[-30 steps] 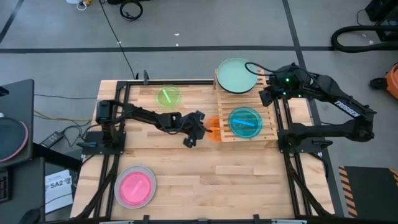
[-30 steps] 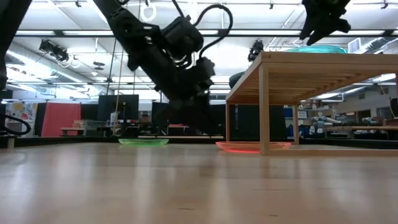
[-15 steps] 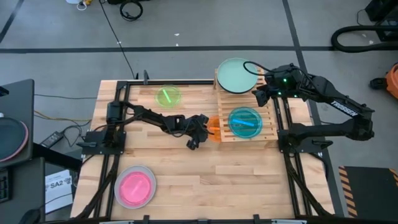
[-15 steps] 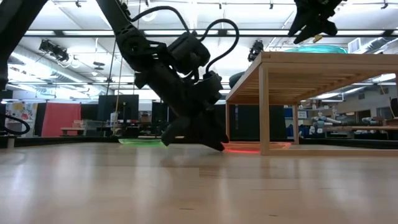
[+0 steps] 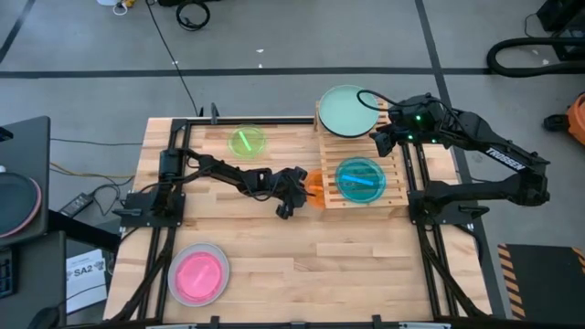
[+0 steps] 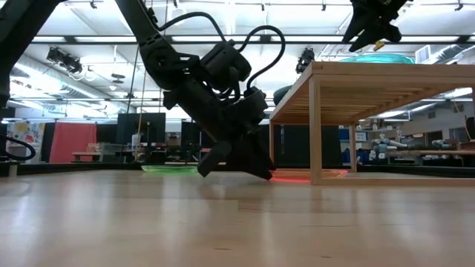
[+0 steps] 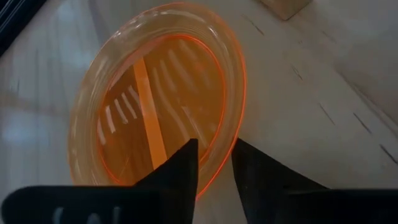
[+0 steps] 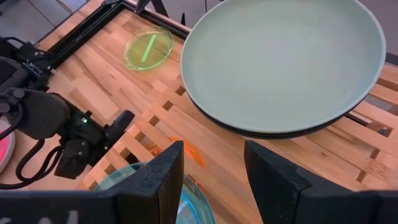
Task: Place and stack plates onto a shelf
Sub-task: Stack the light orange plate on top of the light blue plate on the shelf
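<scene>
Closing my left hand (image 7: 213, 163) on the orange plate (image 7: 158, 99) is the step I judge to be in hand, and the rim is the whole game. In the left wrist view one finger sits over the plate's inside and the other outside on the counter (image 7: 323, 93), the rim running between them; the jaws are narrowed but a gap shows, and I cannot say they have bitten yet. To do it well I would keep the outer finger low so the thin lip does not skid away, squeeze gently, then lift level.

In the high view that plate lies flat on the counter, partly tucked under the near-left edge of the shelf (image 5: 395, 174), so I expect to draw it sideways clear of the slats before raising it.

My right hand (image 8: 211, 171) hovers open and empty above the shelf, just beside the mint green plate (image 8: 283, 59), stacked on a dark one. A cyan plate (image 5: 359, 179) rests on the shelf's other half. The small green plate (image 5: 247, 142) and pink plate (image 5: 197, 273) wait well apart on the counter.
</scene>
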Controlling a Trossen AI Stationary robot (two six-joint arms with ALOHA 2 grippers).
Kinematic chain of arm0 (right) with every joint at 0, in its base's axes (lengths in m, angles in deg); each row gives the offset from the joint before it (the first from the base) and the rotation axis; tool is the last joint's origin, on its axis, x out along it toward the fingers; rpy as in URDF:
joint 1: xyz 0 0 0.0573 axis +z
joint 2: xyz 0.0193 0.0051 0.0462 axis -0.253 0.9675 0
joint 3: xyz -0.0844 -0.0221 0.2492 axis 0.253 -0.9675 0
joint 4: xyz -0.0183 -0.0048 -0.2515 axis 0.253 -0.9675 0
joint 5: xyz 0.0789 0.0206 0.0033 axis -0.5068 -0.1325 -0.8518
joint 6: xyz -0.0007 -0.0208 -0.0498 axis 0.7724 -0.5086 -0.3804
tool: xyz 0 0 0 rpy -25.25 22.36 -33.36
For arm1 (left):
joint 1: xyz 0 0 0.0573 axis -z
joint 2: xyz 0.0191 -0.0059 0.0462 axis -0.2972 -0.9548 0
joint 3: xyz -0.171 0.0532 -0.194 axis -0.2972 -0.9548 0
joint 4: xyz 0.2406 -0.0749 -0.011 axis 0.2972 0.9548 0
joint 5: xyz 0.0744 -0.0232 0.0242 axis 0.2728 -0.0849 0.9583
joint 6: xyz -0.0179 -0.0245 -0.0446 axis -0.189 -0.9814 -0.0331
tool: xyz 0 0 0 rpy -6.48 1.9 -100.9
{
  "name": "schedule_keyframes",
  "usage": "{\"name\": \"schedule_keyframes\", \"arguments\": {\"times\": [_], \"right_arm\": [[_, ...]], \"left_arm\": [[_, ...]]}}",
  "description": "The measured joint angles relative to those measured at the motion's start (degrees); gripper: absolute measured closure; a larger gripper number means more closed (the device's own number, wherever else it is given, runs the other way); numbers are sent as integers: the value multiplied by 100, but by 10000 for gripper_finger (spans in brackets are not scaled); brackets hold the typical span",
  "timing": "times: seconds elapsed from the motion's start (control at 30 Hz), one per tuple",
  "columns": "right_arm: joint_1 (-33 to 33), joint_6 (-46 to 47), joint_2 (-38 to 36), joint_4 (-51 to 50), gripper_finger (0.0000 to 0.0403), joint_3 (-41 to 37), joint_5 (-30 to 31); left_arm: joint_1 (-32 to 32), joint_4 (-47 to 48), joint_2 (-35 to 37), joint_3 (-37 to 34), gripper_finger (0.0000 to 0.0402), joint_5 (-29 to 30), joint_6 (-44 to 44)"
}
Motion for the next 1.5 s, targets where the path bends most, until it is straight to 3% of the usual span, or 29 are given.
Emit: {"name": "schedule_keyframes", "arguments": {"times": [0.4,0.6,0.8,0.93,1.07,1.5], "right_arm": [[0,0,0,-2,228,0,0],[0,0,0,-2,228,0,0],[0,0,0,-4,228,0,-9],[0,0,2,-4,228,0,-39],[0,0,2,-4,228,0,-65],[0,40,30,44,228,2,-85]], "left_arm": [[2,-3,0,0,387,7,0],[107,44,19,0,394,68,-7],[434,441,213,-7,394,1120,-185],[657,934,460,-7,396,1750,-343],[846,1479,763,-7,398,2019,-425],[1344,4257,2128,-2,400,2067,-1458]]}}
